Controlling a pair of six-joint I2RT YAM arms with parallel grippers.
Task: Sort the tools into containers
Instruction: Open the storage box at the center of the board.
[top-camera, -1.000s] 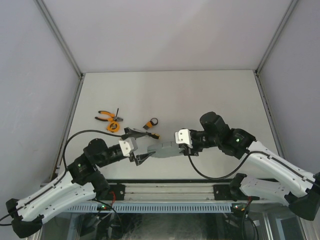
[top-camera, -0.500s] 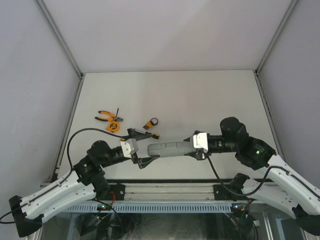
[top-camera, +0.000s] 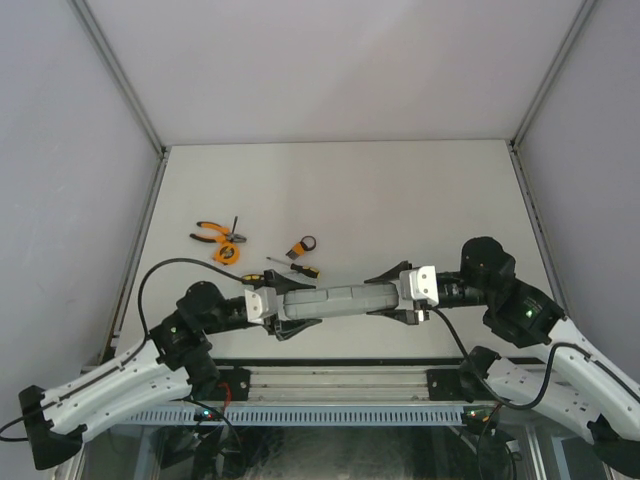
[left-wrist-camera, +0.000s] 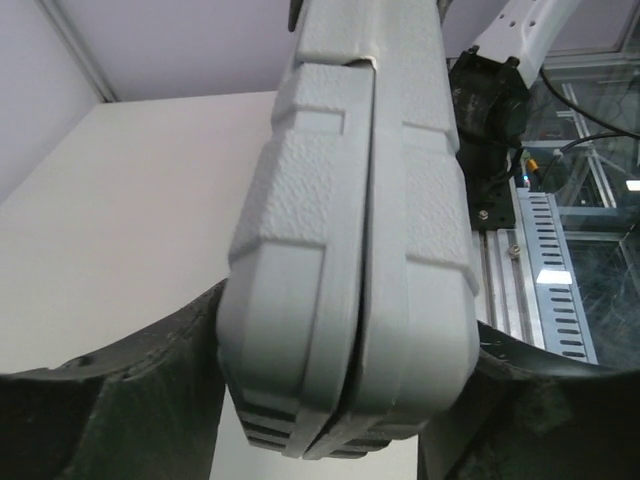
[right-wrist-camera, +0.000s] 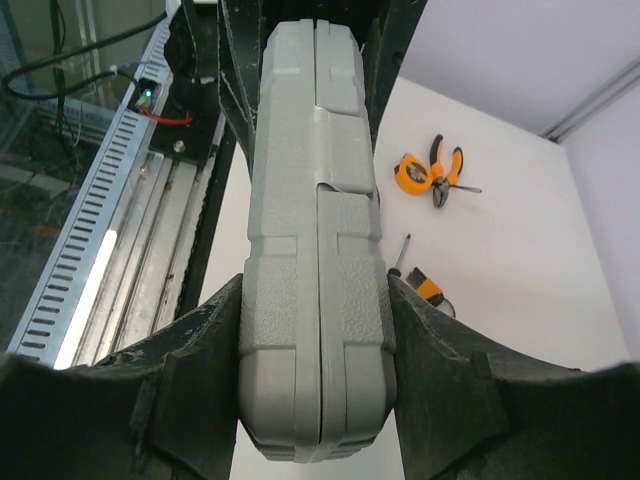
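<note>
The closed grey tool case (top-camera: 335, 298) hangs edge-up well above the table's near edge, stretched between both arms. My right gripper (top-camera: 392, 296) is shut on its right end, and the fingers (right-wrist-camera: 440, 350) press both flat sides of the case (right-wrist-camera: 315, 250). My left gripper (top-camera: 282, 308) is closing on the left end, with the case (left-wrist-camera: 350, 280) between the fingers (left-wrist-camera: 150, 400). Loose tools lie behind it: orange pliers (top-camera: 212, 235), a round orange tape measure (top-camera: 227, 252), a yellow-and-black screwdriver (top-camera: 298, 268) and a ringed hex-key set (top-camera: 302, 245).
The tools lie in a cluster on the left half of the white table (top-camera: 400, 190). A metal rail (top-camera: 330, 380) with the arm bases runs along the near edge. Grey walls enclose the table on three sides.
The right arm lifted the case and turned it level. The left gripper, open beside the case's end before, now has its fingers on either side of that end, still closing.
</note>
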